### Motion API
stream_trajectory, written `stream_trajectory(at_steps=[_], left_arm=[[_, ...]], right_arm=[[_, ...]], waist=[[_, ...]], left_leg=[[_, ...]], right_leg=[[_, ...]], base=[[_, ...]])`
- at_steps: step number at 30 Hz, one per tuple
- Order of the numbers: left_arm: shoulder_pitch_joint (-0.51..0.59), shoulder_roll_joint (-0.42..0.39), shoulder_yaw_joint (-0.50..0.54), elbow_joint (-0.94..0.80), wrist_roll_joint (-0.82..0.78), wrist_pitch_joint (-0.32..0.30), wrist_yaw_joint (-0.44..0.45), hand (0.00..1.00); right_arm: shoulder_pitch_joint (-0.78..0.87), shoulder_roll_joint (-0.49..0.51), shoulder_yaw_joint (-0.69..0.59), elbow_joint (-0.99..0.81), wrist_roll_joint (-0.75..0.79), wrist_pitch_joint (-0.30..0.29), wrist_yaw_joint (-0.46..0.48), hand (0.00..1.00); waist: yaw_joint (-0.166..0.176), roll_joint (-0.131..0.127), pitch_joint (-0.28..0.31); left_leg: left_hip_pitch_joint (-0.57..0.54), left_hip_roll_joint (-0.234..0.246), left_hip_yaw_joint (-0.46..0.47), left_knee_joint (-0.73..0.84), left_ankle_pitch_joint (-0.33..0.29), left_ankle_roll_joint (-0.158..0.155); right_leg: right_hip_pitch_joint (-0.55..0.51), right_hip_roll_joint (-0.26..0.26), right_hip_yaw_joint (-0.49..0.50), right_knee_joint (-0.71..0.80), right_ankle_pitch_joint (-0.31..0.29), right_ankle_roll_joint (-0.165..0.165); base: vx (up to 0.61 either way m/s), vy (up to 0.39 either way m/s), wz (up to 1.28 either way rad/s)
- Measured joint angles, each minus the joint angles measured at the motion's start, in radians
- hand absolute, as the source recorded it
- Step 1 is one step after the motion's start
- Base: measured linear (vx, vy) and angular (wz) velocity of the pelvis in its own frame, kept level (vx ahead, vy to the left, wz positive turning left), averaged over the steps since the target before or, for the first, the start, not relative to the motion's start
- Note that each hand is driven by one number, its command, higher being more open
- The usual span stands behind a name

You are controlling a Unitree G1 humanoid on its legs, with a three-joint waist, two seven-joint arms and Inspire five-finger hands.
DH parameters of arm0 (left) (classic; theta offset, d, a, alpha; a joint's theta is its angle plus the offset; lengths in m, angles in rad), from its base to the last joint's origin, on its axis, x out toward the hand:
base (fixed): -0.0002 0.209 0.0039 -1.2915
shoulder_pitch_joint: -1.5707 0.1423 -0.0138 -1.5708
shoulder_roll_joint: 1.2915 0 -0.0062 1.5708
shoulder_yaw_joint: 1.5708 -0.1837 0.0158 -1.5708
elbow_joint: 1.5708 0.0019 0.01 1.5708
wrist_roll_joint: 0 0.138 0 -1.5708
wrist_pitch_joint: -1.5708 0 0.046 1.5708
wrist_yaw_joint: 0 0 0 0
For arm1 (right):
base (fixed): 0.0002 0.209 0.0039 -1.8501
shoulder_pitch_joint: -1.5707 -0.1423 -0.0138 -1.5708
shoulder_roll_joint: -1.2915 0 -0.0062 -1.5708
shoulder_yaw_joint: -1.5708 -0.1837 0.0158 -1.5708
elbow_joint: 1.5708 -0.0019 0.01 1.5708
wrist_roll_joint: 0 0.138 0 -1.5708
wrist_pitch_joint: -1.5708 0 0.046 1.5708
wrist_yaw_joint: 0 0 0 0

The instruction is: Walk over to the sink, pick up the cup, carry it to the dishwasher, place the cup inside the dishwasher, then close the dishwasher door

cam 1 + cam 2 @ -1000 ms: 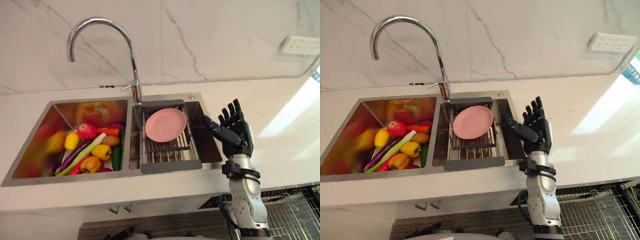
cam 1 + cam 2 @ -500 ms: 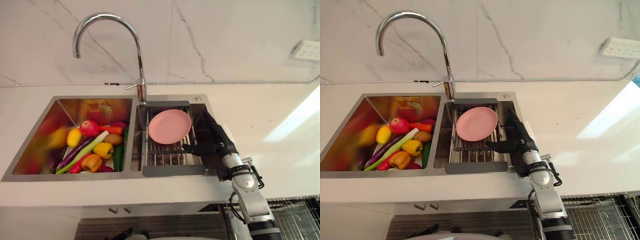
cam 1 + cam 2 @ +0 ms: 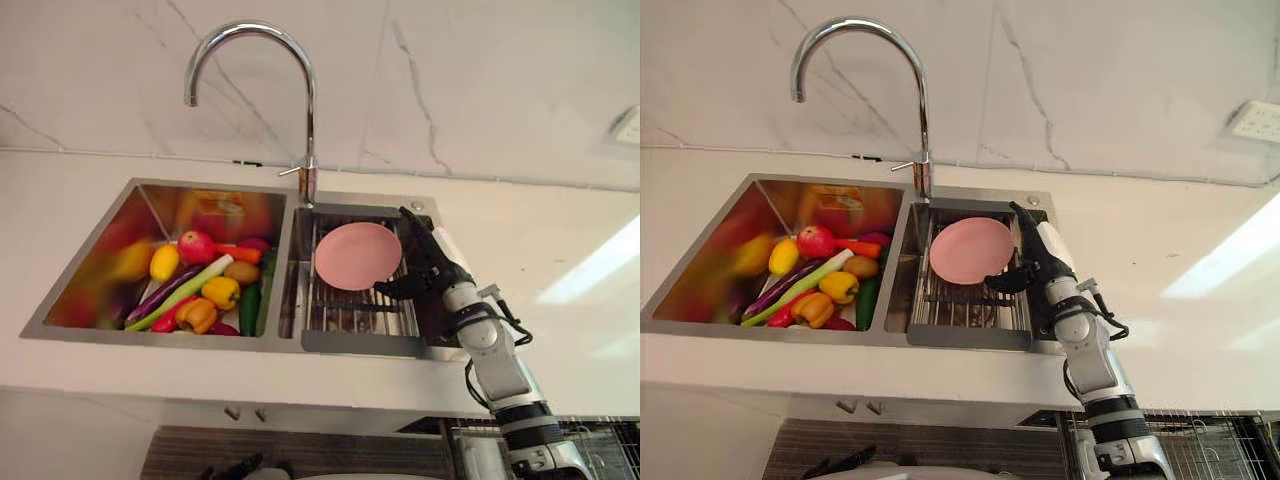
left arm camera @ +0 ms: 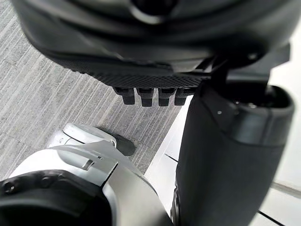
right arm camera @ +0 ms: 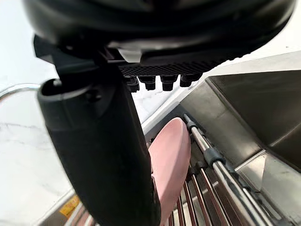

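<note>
No print can be read; the orange label (image 3: pixel 222 206) on the sink (image 3: pixel 150 338) wall is blurred.

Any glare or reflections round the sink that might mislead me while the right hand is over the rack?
Left eye view: sunlight washes out a patch of the white countertop right of the steel double sink, and the left basin's slanted wall mirrors the plastic vegetables as coloured smears, not real items. Right wrist view: the right hand, with its dark thumb, hides part of the round pink plate.
</note>
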Motion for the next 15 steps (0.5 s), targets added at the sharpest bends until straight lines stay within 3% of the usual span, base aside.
stream_trajectory(at_steps=[15], left_arm=[[0.003, -0.003, 0.024, -0.012, 0.0, 0.012, -0.009, 1.0]], right_arm=[[-0.015, -0.021, 0.01, 0.014, 0.012, -0.014, 0.037, 1.0]], waist=[[0.001, -0.01, 0.006]], left_leg=[[0.003, -0.012, -0.017, -0.015, 0.014, 0.011]], right_leg=[[0.0, -0.014, -0.016, 0.012, -0.002, 0.006]], base=[[-0.01, 0.007, 0.04]])
